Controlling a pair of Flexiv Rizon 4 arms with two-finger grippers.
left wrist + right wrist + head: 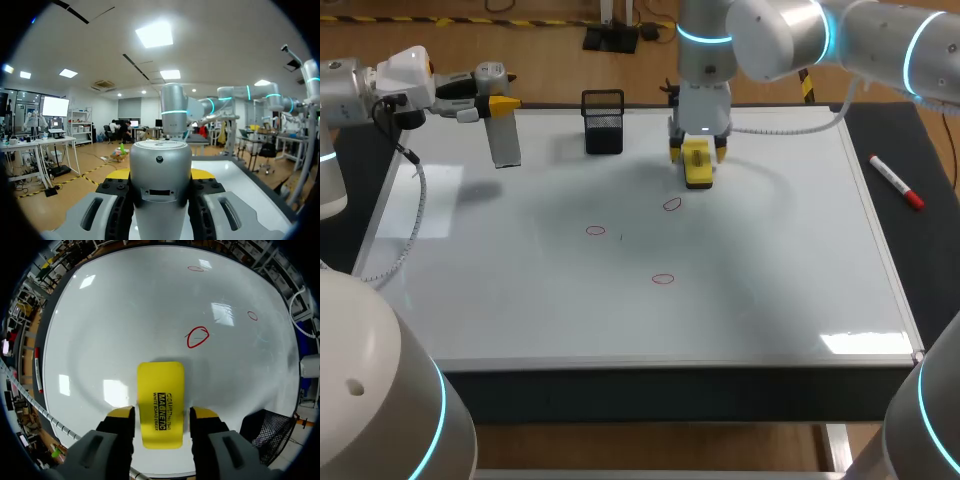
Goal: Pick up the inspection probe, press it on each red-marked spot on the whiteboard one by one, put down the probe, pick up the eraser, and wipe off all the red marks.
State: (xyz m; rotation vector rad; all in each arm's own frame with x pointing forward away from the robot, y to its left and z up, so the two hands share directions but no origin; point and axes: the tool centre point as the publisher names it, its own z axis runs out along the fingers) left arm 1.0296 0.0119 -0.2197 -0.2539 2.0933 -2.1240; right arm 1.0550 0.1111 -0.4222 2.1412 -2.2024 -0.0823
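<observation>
My left gripper (498,103) hangs above the whiteboard's (520,300) far left corner, shut on the silver inspection probe (505,142), which points down, clear of the board. In the left wrist view the probe (160,165) fills the gap between the fingers. The yellow eraser (698,165) lies flat at the far middle of the board. My right gripper (162,415) is down astride the eraser (161,395), its fingers close to both long sides with a thin gap showing. Three red marks (672,204) (596,231) (663,279) are on the board.
A black mesh holder (603,122) stands at the board's far edge, left of the eraser. A red marker (895,182) lies on the dark surface right of the board. A cable (790,128) trails across the far right corner.
</observation>
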